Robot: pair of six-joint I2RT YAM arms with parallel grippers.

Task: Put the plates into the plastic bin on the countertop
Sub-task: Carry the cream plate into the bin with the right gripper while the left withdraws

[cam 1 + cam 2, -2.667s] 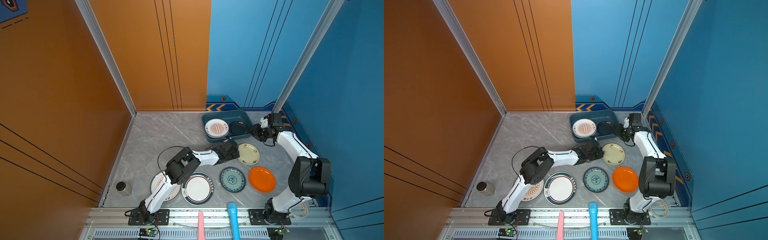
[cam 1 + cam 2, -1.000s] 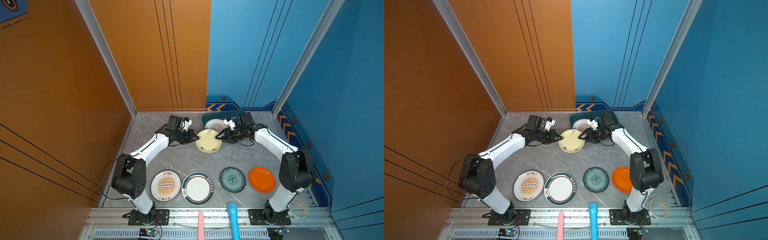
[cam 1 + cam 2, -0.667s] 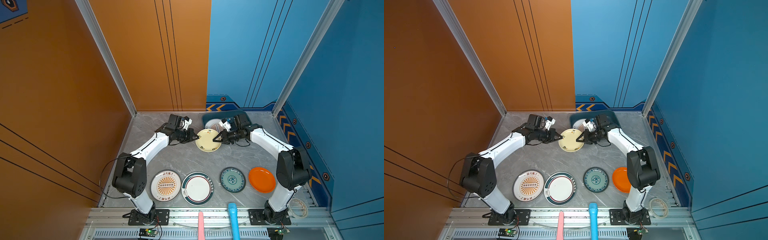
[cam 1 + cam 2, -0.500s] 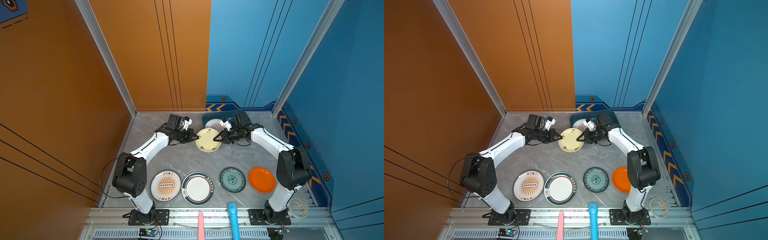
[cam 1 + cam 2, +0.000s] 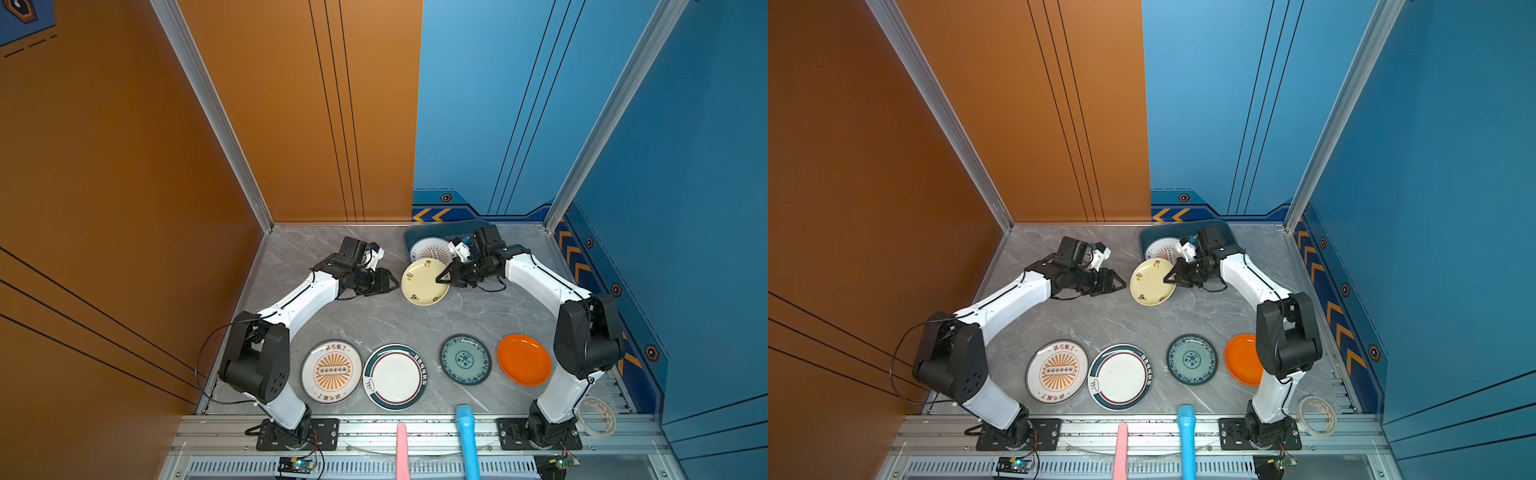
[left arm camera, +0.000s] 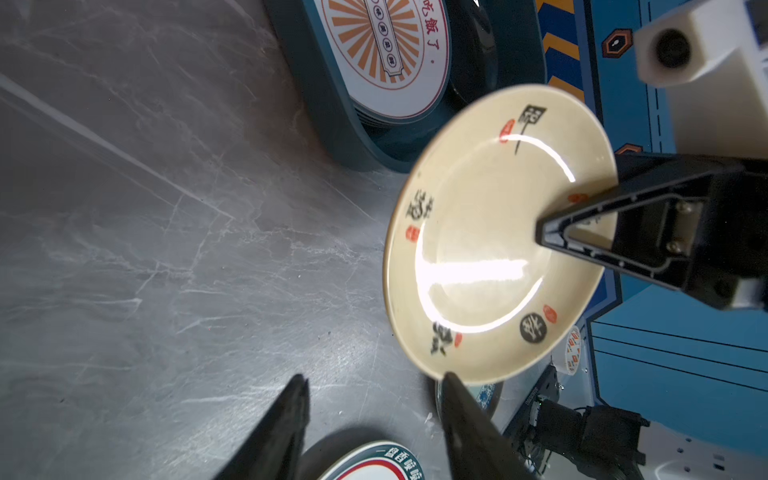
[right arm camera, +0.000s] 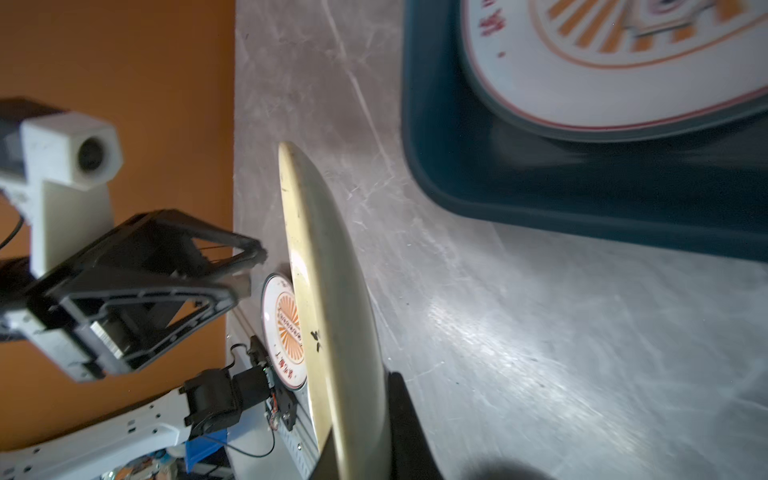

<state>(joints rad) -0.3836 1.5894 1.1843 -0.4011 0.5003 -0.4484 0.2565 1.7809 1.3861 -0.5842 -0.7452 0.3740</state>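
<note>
While the right jaws grip its rim, the cream plate (image 5: 419,287) tilts face-up.

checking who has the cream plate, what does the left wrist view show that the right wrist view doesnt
Left wrist only: the cream plate face-on with its printed marks, the right gripper from outside, shut on the rim, and the teal-rimmed plate. Right wrist only: that plate edge-on, the open left gripper from outside, clear of it, and a loose sunburst plate. Both: the countertop and the plastic bin holding a second sunburst plate.
</note>
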